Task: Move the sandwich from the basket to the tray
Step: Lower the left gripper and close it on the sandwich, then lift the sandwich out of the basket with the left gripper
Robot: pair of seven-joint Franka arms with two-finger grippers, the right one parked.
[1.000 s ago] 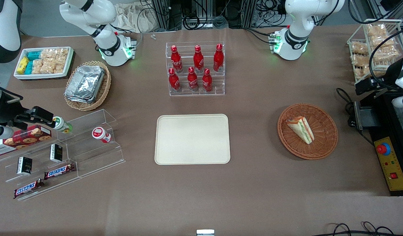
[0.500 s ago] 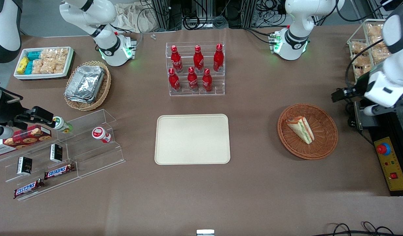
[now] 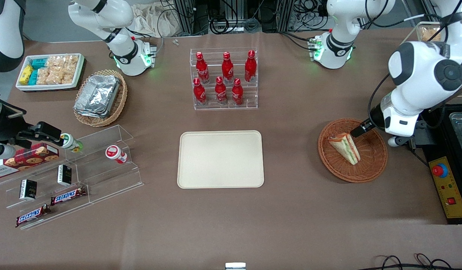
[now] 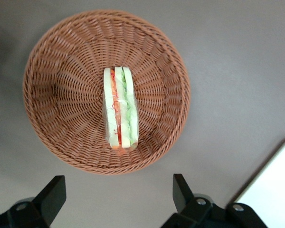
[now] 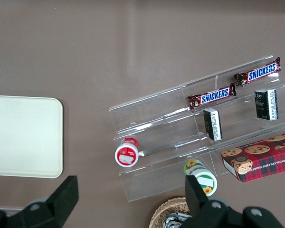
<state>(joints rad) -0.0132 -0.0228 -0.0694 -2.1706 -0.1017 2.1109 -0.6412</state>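
counter | tray bare, frame centre | basket right of centre, holding sandwich | gripper above basket, fingers spread wide, empty | step: approach; next: descend, straddle wedge, close

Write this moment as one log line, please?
phase: approach | claw: open, above basket | sandwich: lying in basket, untouched | tray: bare, awaiting sandwich

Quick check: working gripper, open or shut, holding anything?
Left gripper: open, holding nothing, above the basket with the sandwich lying in it.
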